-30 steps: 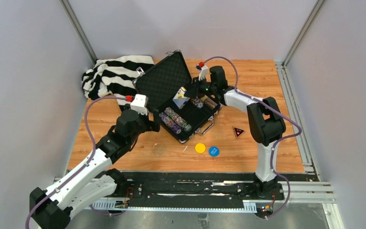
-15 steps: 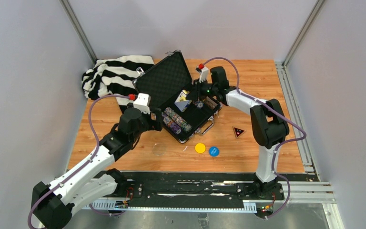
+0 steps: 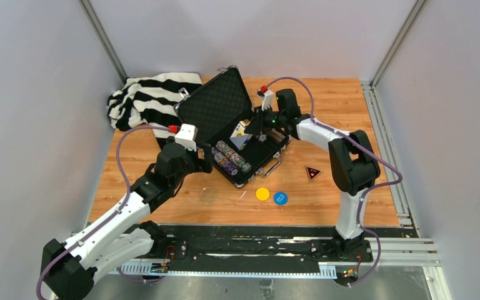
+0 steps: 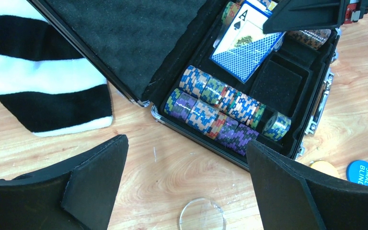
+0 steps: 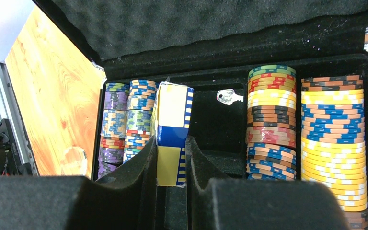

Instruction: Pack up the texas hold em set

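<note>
Card box: you are clamping it in the right gripper, over the open case, at 1 o'clock of the chip rows; square it to the slot while lowering. Left gripper: spread wide, hovering.

Plain grey walls enclose a wooden surface, with metal rails along its right edge; the light is even.

- Wooden table: bare plank top.
- Black case: open, centre rear.
- Striped cloth: rear left, against the case lid.
- Clear disc, yellow disc, blue disc: in front of the case.
- Dark triangle: right, apart.
</note>
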Motion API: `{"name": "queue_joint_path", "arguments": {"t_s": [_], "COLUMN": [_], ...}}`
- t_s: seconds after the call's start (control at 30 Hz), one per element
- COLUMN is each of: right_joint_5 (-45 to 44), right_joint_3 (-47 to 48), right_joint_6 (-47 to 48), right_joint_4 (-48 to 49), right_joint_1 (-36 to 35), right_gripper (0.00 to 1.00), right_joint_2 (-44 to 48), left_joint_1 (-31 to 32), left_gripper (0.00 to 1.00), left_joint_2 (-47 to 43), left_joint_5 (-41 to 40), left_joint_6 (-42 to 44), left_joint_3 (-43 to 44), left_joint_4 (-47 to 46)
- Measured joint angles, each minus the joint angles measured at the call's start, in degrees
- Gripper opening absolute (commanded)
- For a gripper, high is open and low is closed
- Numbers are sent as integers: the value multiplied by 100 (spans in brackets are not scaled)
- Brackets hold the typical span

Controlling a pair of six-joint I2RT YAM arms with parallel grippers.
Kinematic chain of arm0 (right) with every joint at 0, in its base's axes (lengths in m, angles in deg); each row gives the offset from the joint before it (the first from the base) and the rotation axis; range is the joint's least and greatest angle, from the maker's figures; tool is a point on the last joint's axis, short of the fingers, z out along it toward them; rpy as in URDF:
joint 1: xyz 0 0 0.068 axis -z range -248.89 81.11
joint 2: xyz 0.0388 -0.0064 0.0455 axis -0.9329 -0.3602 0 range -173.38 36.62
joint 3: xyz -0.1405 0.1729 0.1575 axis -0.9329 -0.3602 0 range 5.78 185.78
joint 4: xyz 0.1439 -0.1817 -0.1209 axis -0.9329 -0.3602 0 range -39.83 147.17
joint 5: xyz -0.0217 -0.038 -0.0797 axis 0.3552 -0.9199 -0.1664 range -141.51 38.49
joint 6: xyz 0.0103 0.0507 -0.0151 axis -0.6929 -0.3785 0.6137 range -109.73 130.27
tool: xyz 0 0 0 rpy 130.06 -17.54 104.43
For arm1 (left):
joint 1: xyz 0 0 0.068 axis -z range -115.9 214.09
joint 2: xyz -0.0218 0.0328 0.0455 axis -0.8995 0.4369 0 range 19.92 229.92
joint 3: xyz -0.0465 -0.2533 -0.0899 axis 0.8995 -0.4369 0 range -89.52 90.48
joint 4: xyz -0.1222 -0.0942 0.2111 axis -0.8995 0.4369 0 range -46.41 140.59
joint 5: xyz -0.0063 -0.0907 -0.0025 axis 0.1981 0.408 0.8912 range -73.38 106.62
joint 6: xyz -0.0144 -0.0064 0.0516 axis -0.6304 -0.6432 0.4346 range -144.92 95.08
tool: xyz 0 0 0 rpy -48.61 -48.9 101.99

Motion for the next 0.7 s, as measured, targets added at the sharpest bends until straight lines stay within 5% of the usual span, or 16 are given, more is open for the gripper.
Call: {"name": "queue_joint_path", "arguments": {"t_s": [0.7], "right_joint_5": [-11], "right_joint_3": [72], "right_joint_6": [9], "right_joint_4": [131], "right_joint_1": [-42], "right_gripper": [1], "right_joint_2": [-280], "left_joint_1": [0], "left_gripper": [98], "left_joint_2": [42], "left_joint_5": [9], "left_joint_6": [24], "left_joint_3": [-26], "left_joint_4": [-4]}}
